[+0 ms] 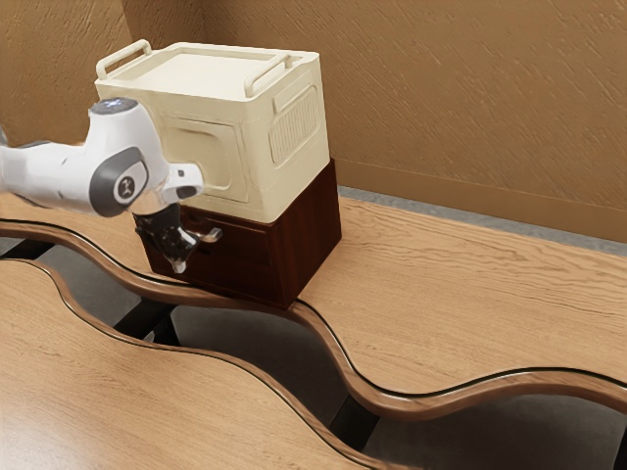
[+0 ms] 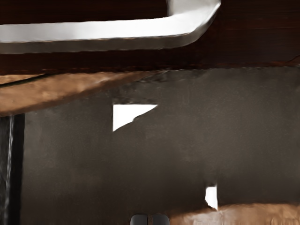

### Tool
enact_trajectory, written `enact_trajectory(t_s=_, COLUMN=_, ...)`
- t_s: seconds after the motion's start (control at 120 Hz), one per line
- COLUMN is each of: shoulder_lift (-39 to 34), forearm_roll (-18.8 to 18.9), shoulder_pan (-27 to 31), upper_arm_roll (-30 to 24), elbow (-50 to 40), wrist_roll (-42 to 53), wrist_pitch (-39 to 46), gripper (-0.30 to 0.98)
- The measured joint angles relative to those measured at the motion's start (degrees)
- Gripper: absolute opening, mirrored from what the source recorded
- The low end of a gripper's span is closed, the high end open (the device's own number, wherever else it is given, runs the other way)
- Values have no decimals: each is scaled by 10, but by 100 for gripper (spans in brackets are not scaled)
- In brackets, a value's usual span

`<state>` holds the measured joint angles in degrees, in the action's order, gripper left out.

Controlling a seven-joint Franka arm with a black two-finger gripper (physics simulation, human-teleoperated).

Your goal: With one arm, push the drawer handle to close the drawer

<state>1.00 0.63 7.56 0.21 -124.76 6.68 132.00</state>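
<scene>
My gripper (image 1: 178,262) points down in front of the dark red-brown drawer cabinet (image 1: 306,235), close by the silver handle (image 1: 211,235), whose end shows beside the hand. In the wrist view the gripper (image 2: 149,220) has its two fingertips nearly together, with nothing between them. The handle (image 2: 93,32) runs as a pale bar along the dark drawer front (image 2: 253,44), with a visible gap between bar and fingertips. The arm hides part of the drawer front, and I cannot tell how far the drawer stands out.
A cream box (image 1: 279,127) with raised handles sits on top of the cabinet. The wooden table (image 1: 470,284) has a wavy front edge. A dark gap with black supports separates it from another wooden top (image 1: 127,392) nearer the camera.
</scene>
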Motion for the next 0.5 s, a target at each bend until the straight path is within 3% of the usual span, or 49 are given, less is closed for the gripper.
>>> enact_trajectory(t_s=0.083, shoulder_lift=-169, forearm_roll=-28, shoulder_pan=-12, upper_arm_roll=-11, elbow=-137, wrist_roll=-17, wrist_pitch=-17, gripper=-9)
enact_trajectory(t_s=0.158, shoulder_lift=-248, forearm_roll=-60, shoulder_pan=-24, upper_arm_roll=-47, elbow=-91, wrist_roll=-33, wrist_pitch=-85, gripper=8)
enact_trajectory(t_s=0.217, shoulder_lift=-266, forearm_roll=-74, shoulder_pan=-29, upper_arm_roll=-67, elbow=-28, wrist_roll=-43, wrist_pitch=-131, gripper=22)
enact_trajectory(t_s=0.308, shoulder_lift=-248, forearm_roll=-78, shoulder_pan=-62, upper_arm_roll=-52, elbow=72, wrist_roll=-58, wrist_pitch=-216, gripper=38)
enact_trajectory(t_s=0.5, shoulder_lift=-241, forearm_roll=-79, shoulder_pan=-68, upper_arm_roll=-47, elbow=94, wrist_roll=-81, wrist_pitch=-317, gripper=56)
